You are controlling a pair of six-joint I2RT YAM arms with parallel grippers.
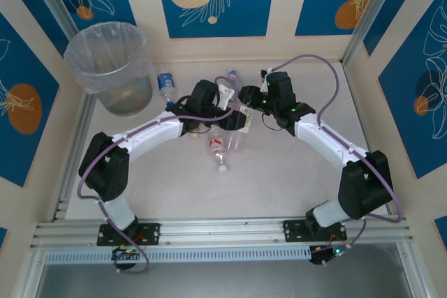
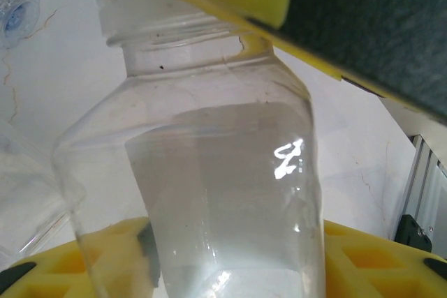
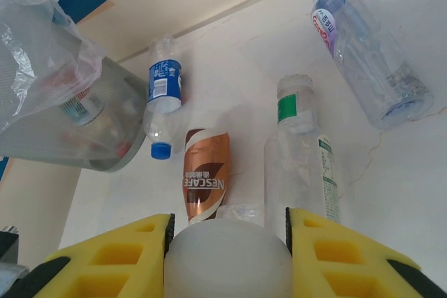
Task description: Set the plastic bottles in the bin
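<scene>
The bin stands at the far left with its crinkly liner. My left gripper is closing on a clear plastic bottle, one yellow finger on each side of its body. My right gripper is shut on the rounded white end of a bottle. Both grippers, left and right, meet at the table's far middle. Loose bottles lie around: blue-labelled, brown, green-labelled, purple-labelled, red-labelled.
Blue patterned walls close the table at the back and both sides. A metal rail runs along the near edge by the arm bases. Bare tabletop lies in front of the bottles.
</scene>
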